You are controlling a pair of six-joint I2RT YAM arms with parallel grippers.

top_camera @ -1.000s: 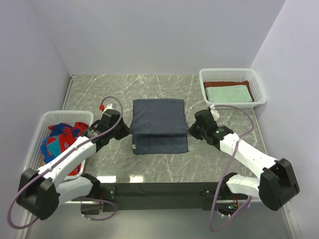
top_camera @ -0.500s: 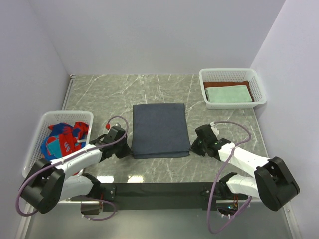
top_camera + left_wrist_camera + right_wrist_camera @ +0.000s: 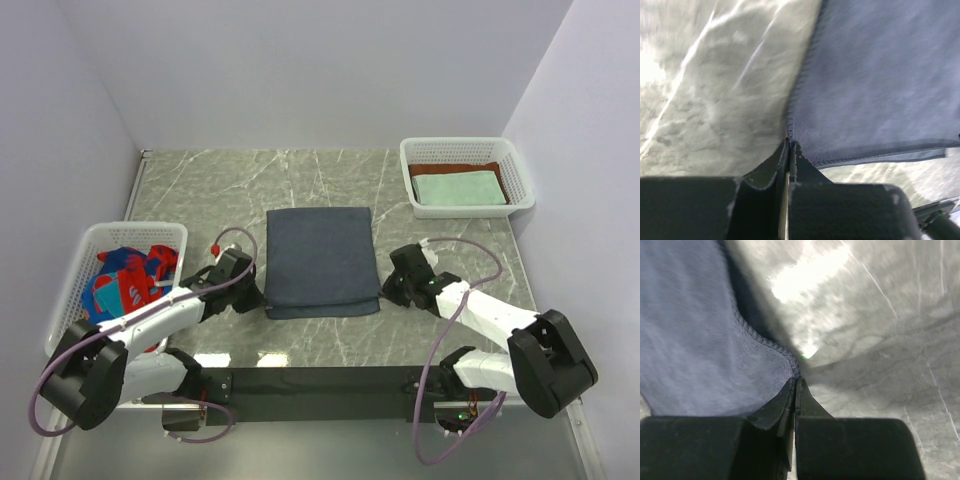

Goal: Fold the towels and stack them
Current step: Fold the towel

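Slate-blue towel [image 3: 320, 262], one on the table [image 3: 200, 180], is clamped by left tool [image 3: 258, 298] and right tool [image 3: 385, 290].

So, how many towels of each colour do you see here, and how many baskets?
dark slate-blue towel: 1
mint-green towel: 1
rust-brown towel: 1
pile of red, blue and yellow patterned towels: 1 pile; the pieces in it cannot be counted
white mesh baskets: 2
Total: 6, counting the pile as 1
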